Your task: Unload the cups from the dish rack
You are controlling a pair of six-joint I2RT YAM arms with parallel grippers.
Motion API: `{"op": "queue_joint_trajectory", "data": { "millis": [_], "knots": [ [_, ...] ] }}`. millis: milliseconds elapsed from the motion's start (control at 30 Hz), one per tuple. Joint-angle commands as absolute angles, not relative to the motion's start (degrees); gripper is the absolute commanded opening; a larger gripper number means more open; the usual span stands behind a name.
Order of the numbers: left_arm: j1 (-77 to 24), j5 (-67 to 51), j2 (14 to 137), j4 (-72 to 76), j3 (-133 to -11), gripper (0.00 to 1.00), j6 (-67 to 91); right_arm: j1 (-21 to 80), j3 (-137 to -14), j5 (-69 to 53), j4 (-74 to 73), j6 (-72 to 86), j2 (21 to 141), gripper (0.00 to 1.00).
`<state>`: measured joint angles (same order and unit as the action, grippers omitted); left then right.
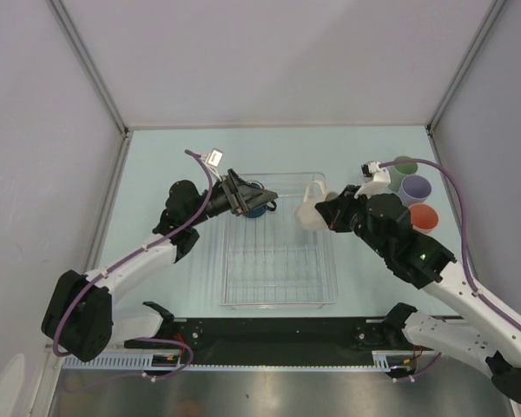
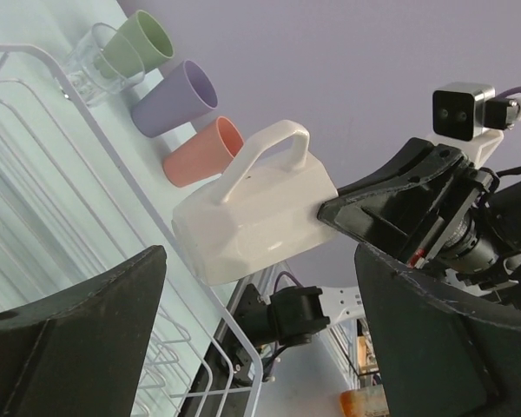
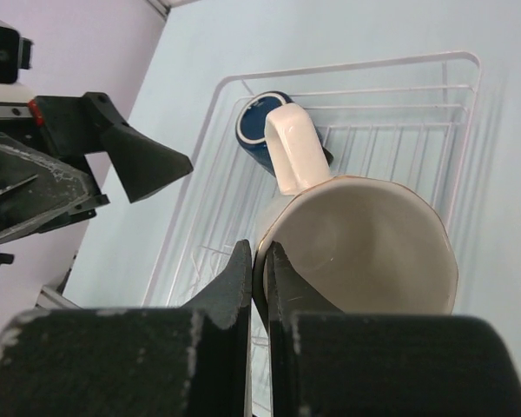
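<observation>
right hand (image 3: 260, 257) pinches cream mug (image 3: 365, 248) by its rim, held above right edge of dish rack (image 1: 278, 303). left hand (image 1: 247, 198) gapes wide toward cream mug. risk: thin rim grip slips, mug drops.

The cream-white mug (image 3: 365, 234) looked like smooth glazed ceramic with a soft sheen inside and out, and the dark blue mug (image 3: 256, 130) carried a glossier glaze. The dish rack (image 1: 278, 301) was an open frame of thin white-coated wire, standing on a pale, smooth, matt counter (image 1: 156, 165). The sage green tumbler (image 2: 143, 43), lavender tumbler (image 2: 178, 97) and salmon tumbler (image 2: 204, 149) had a dull, satin plastic look beside a transparent clear glass (image 2: 91, 74), while the fingers (image 3: 230, 300) of the right hand (image 3: 260, 252) were matt black plastic, scuffed grey along their edges.
</observation>
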<state>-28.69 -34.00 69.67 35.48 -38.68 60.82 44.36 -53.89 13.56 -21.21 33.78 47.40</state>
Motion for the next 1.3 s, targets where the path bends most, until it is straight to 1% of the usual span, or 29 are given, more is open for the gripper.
{"op": "queue_joint_trajectory", "data": {
  "millis": [0, 67, 100, 300, 367, 500, 700, 833, 1267],
  "knots": [
    [-28.3, -32.0, 66.7, 31.7, -39.0, 0.94, 57.0, 44.4, -56.9, 19.8, -15.5, 33.6, 48.1, 0.0],
    [-28.3, -30.4, 66.2, 27.5, -39.5, 0.93, 55.1, 44.4, -59.2, 22.9, -19.4, 33.7, 49.9, 0.0],
    [-28.3, -30.0, 65.7, 26.0, -39.8, 0.93, 54.6, 44.4, -60.2, 26.8, -21.1, 33.7, 50.8, 0.0],
    [-28.3, -25.1, 62.5, 16.9, -40.6, 0.93, 51.3, 43.6, -69.6, 41.0, -35.4, 33.4, 57.0, 0.0],
    [-28.3, -24.5, 61.3, 14.7, -40.7, 0.92, 50.5, 41.8, -72.3, 42.4, -41.2, 34.6, 59.2, 0.0],
    [-28.3, -23.1, 59.5, 12.0, -40.2, 0.92, 50.2, 35.9, -75.1, 41.4, -45.7, 36.3, 62.2, 0.0],
    [-28.4, -21.5, 58.3, 7.1, -39.6, 0.91, 49.4, 26.6, -73.8, 36.6, -47.6, 37.4, 65.5, 0.0],
    [-28.4, -21.4, 58.3, 5.5, -39.4, 0.91, 49.2, 24.1, -73.0, 35.0, -47.1, 37.8, 70.3, 0.0],
    [-28.3, -21.4, 59.3, 3.3, -38.2, 0.9, 48.5, 20.9, -71.7, 34.2, -42.5, 38.3, 82.1, 0.0]
  ]
}}
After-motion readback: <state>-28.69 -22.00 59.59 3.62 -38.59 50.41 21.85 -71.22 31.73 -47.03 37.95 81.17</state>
